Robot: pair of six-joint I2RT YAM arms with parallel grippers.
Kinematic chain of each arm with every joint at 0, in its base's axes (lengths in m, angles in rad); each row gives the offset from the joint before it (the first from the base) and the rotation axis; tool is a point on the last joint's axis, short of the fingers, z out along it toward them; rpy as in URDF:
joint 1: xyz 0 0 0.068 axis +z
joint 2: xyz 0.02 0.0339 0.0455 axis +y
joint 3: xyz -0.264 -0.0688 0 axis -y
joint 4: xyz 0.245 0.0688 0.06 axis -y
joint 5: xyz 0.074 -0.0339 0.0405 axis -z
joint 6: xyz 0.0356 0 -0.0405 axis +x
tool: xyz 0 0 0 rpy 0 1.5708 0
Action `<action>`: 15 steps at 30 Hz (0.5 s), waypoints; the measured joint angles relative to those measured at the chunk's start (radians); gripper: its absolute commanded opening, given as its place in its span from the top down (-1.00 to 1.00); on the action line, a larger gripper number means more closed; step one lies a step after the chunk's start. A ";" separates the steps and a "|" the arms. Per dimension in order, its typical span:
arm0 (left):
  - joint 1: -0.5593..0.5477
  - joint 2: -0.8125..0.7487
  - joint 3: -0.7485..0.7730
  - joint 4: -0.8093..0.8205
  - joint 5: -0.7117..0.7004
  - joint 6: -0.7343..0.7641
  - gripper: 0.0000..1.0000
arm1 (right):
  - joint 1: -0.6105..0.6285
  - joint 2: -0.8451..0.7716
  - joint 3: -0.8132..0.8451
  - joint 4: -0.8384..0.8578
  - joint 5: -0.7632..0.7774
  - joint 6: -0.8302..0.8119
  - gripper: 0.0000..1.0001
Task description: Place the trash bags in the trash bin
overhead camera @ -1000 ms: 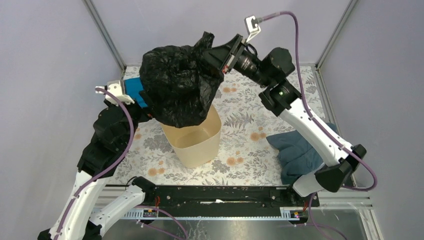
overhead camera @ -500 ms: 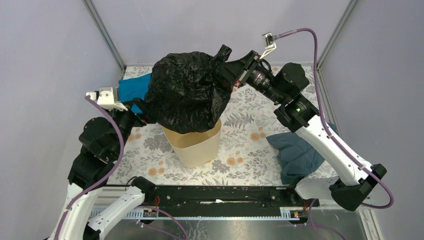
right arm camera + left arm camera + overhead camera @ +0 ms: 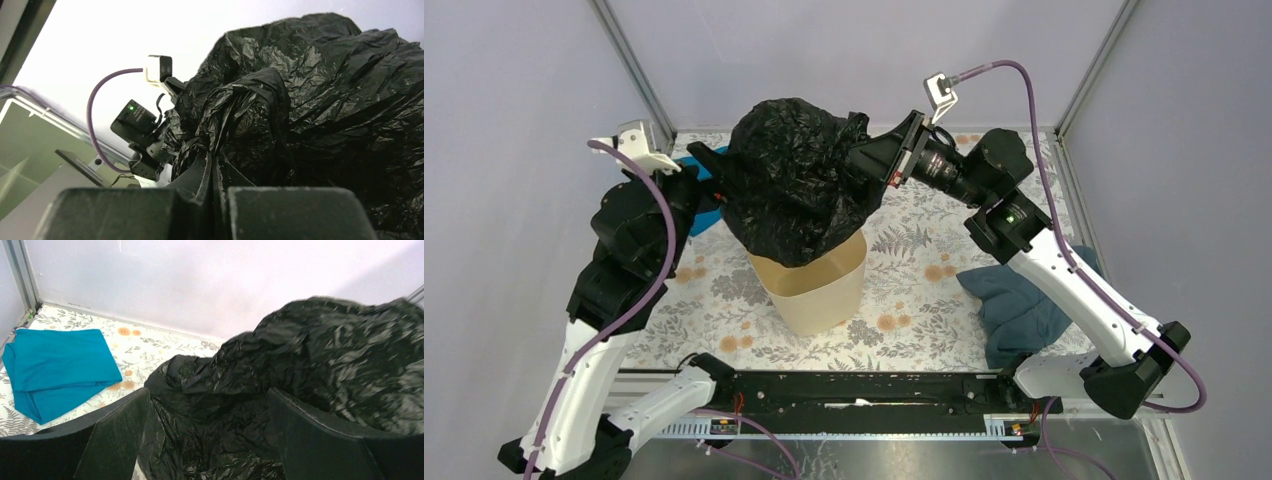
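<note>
Plainly, the black trash bag (image 3: 799, 190) hung bunched and billowed just above the beige trash bin (image 3: 816, 295). Its lowest folds covered the far side of the rim, and whether any of it had entered the bin could not be told. The right hand (image 3: 876, 158) was clenched on a twisted gather of plastic at the bag's upper right and appeared to carry its weight. The left hand (image 3: 207, 410) stood released at the bag's left flank, fingers spread, with glossy film lying between them unpinched. The bulk looked wider than the bin's mouth, so a drop from there would likely leave it perched on the rim or sliding onto the table (image 3: 924, 250). An off-centre downward push could tip the bin.
</note>
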 measured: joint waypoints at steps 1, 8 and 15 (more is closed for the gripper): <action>0.000 -0.003 0.005 0.000 -0.002 0.000 -0.93 | 0.001 0.000 0.007 0.000 -0.009 0.005 1.00; 0.000 -0.053 0.015 0.026 0.002 0.014 -0.98 | 0.003 0.000 0.070 0.045 -0.036 0.022 1.00; 0.000 -0.067 0.014 0.029 -0.006 0.024 -0.98 | 0.004 0.018 0.070 0.078 -0.071 0.062 1.00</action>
